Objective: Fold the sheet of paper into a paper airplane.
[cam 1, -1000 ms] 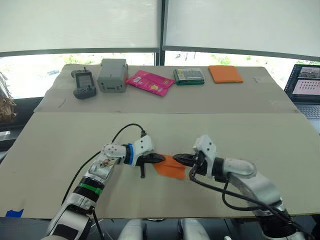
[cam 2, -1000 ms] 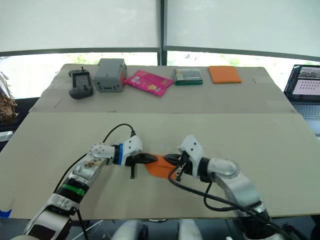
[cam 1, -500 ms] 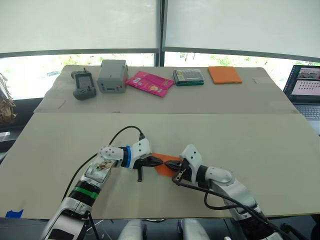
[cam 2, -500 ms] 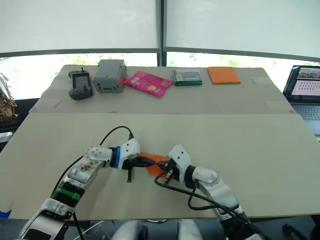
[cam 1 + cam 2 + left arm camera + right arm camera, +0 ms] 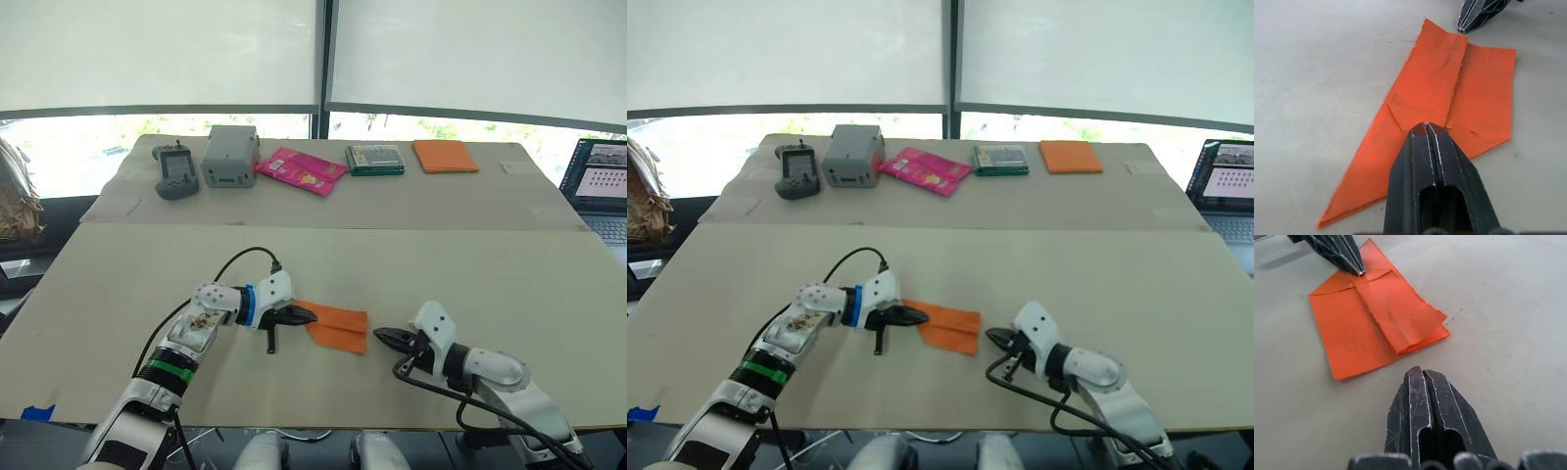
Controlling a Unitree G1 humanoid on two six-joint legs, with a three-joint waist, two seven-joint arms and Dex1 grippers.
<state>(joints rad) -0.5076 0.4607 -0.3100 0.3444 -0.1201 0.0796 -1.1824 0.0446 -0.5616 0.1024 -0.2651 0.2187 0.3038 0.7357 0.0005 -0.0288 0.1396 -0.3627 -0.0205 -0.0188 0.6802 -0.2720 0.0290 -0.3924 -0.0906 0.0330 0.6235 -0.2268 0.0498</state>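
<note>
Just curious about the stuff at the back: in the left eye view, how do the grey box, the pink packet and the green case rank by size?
1. Grey box, by area.
2. Pink packet, nearly alike, so unsure.
3. Green case, smallest.

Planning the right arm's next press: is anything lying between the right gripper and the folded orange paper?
Nothing visible. Bare table lies between the shut right gripper and the paper airplane. The left gripper, also shut, rests on the paper's opposite end.

No legible txt, labels, brands or nos. anywhere. Laptop screen at table's right edge shows rows of small tiles, too small to read. Pink packet has print, also unreadable.
</note>
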